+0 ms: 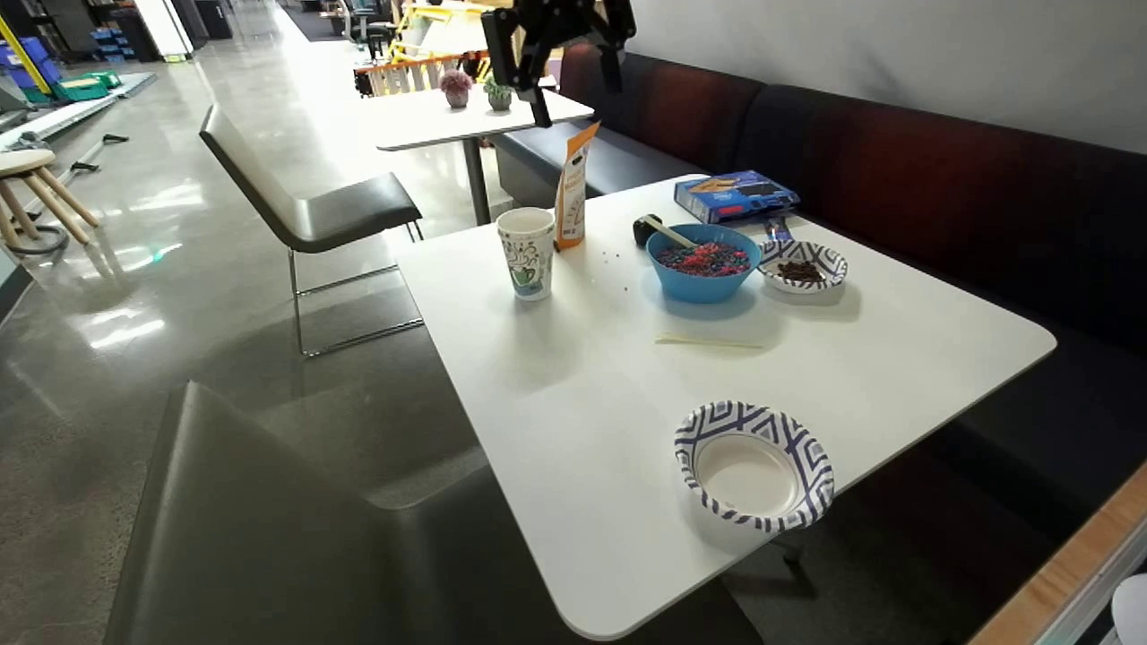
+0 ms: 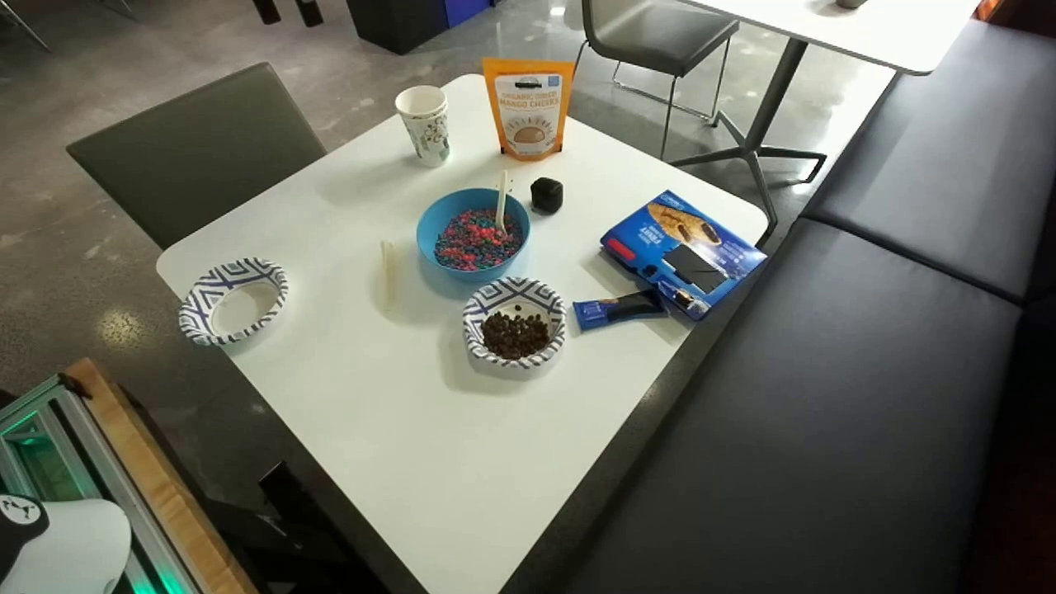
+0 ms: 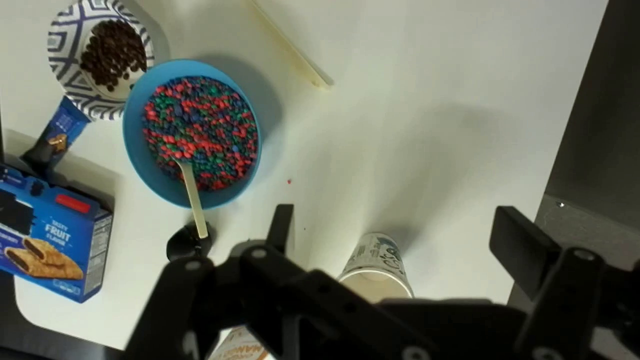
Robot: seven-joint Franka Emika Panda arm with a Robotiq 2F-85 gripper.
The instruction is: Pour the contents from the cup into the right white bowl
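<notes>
A paper cup with green and dark print point(image 1: 527, 266) stands upright on the table; it also shows in an exterior view point(image 2: 429, 139) with a second rim line below its top, possibly nested cups. In the wrist view the printed cup point(image 3: 376, 255) is partly behind my gripper point(image 3: 401, 234). No mostly plain white cup shows; it is hidden or out of view. A white patterned bowl point(image 1: 811, 461) is empty. Another white patterned bowl point(image 2: 516, 288), farther right in that view, holds brown pieces; it also shows in the wrist view point(image 3: 59, 55). My gripper point(image 1: 576, 97) is open, empty, high above the table.
A blue bowl point(image 2: 431, 254) of coloured bits holds a pale spoon point(image 2: 502, 202). An orange pouch point(image 2: 530, 111) stands beside the printed cup. A black lump point(image 2: 547, 196), a blue box point(image 2: 660, 227), a wrapped bar point(image 2: 615, 312) and a pale stick point(image 2: 388, 276) lie around the bowls.
</notes>
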